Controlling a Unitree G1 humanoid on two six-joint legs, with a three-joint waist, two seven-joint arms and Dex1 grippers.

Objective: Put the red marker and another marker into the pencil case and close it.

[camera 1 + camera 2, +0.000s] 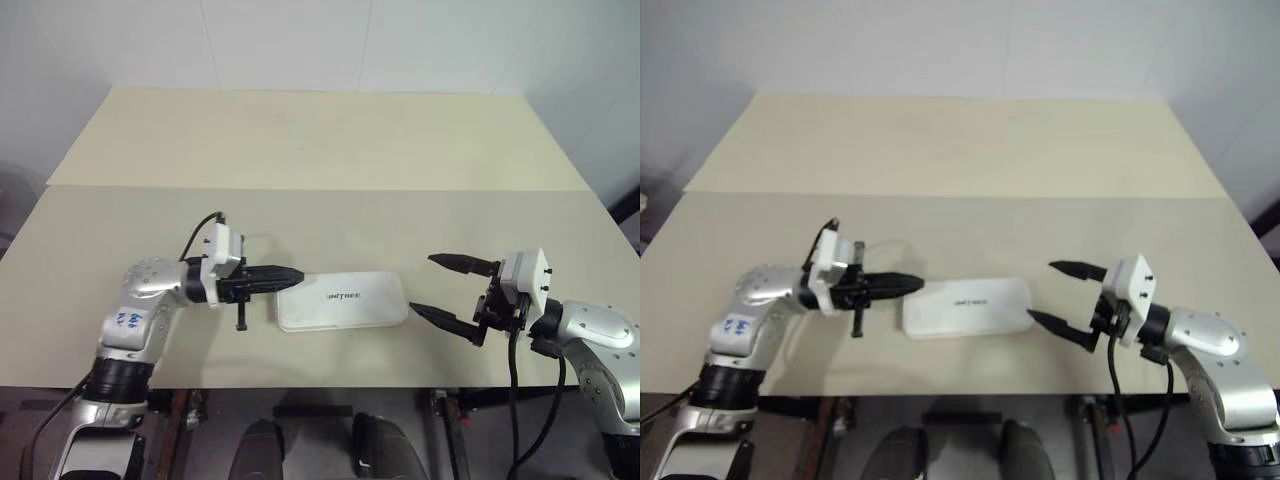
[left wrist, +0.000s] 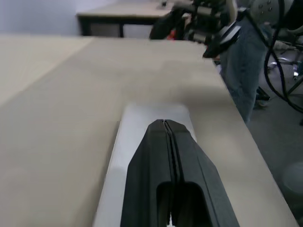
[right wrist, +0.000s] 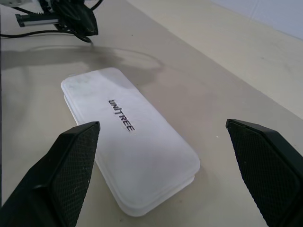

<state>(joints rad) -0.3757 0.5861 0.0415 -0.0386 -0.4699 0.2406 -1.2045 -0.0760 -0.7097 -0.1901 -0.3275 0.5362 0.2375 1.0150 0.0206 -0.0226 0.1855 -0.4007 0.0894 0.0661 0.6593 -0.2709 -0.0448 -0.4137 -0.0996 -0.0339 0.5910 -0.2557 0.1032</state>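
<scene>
The white pencil case (image 1: pixel 342 300) lies shut on the table near its front edge, lid up, with dark lettering on it. My left gripper (image 1: pixel 297 274) is shut and empty, pointing level, its tips at the case's left end and slightly above it. In the left wrist view its fingers (image 2: pixel 163 142) press together over the case (image 2: pixel 142 118). My right gripper (image 1: pixel 423 283) stands open just right of the case, touching nothing. Its fingers (image 3: pixel 71 156) spread wide before the case (image 3: pixel 128 137). The red marker and the other marker are out of view.
A second tan tabletop (image 1: pixel 320 135) adjoins the near table (image 1: pixel 100 230) at the back, below a white wall. Bare surface lies left, right and behind the case. Blue jeans, apparently a person's leg (image 2: pixel 241 71), show past the table's right end.
</scene>
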